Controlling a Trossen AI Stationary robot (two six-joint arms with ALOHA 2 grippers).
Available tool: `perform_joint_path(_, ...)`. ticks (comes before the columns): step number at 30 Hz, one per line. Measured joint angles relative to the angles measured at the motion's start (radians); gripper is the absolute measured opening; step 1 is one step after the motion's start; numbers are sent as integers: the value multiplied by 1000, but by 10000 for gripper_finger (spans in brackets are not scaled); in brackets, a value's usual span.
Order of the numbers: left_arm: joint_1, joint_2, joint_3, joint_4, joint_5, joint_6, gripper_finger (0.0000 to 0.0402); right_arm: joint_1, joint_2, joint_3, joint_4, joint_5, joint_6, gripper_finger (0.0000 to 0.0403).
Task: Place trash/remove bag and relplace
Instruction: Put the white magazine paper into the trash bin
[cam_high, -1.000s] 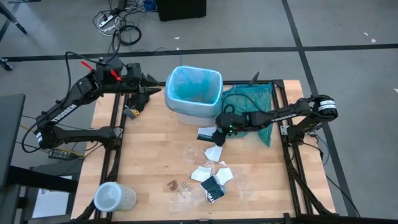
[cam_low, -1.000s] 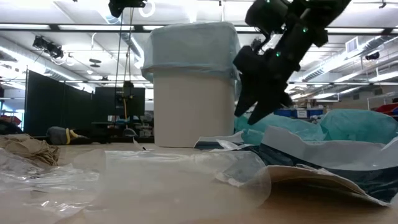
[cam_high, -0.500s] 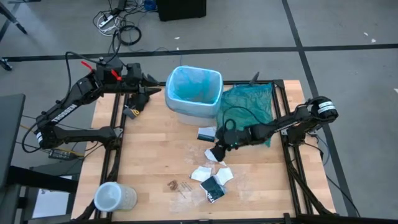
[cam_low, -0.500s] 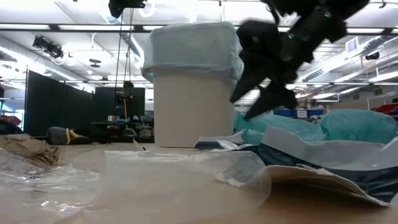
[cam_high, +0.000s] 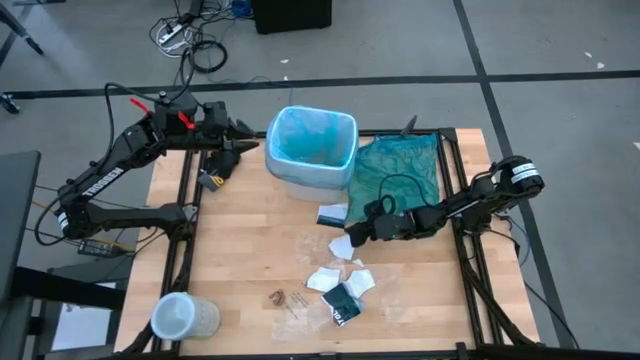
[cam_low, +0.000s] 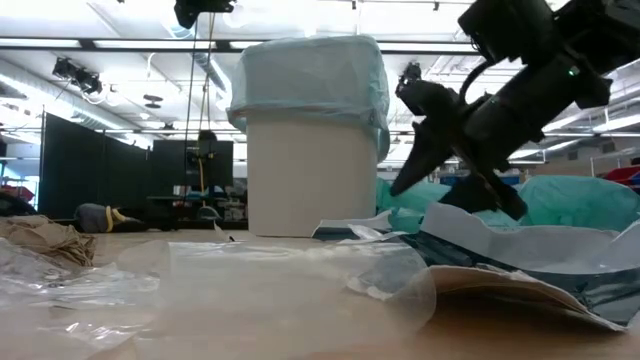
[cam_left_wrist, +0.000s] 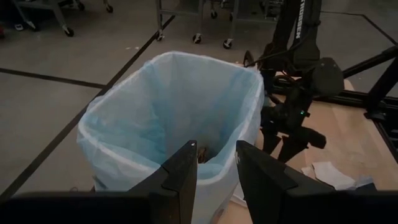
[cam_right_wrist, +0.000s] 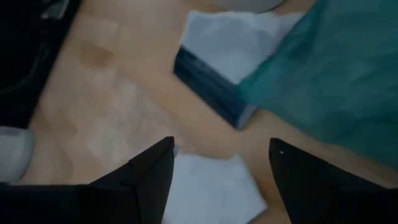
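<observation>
A white bin (cam_high: 310, 182) lined with the light-blue bag (cam_high: 312, 148) stands at the table's far middle; the bag's rim folds over the bin's top (cam_low: 310, 75). Trash lies in front of it: a white paper scrap (cam_high: 342, 246), more white scraps (cam_high: 340, 277), a dark wrapper (cam_high: 341, 303), brown bits (cam_high: 280, 297) and clear plastic (cam_high: 308, 243). My right gripper (cam_high: 352, 234) hangs open just over the white scrap (cam_right_wrist: 211, 186), one finger on each side. My left gripper (cam_high: 252, 148) waits open beside the bin's left rim (cam_left_wrist: 124, 155).
A darker teal-green bag (cam_high: 402, 170) lies right of the bin, under my right arm. A dark-blue and white packet (cam_right_wrist: 217, 78) lies against its edge. A clear cup (cam_high: 180, 318) sits at the near left corner. Bare wood shows at the left middle of the table.
My right gripper has come down and toward the table's near edge, away from the bin's front, and has rolled about its own axis; it now hangs low over the white scrap. The trash lies as it did.
</observation>
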Motion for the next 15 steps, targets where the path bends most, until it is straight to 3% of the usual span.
perform_joint_path(8,0,0,0,0,0,-1,120,-3,2,-1,2,79,-15,247)
perform_joint_path(15,0,0,0,-1,0,-8,120,-1,164,71,132,23,-11,245)
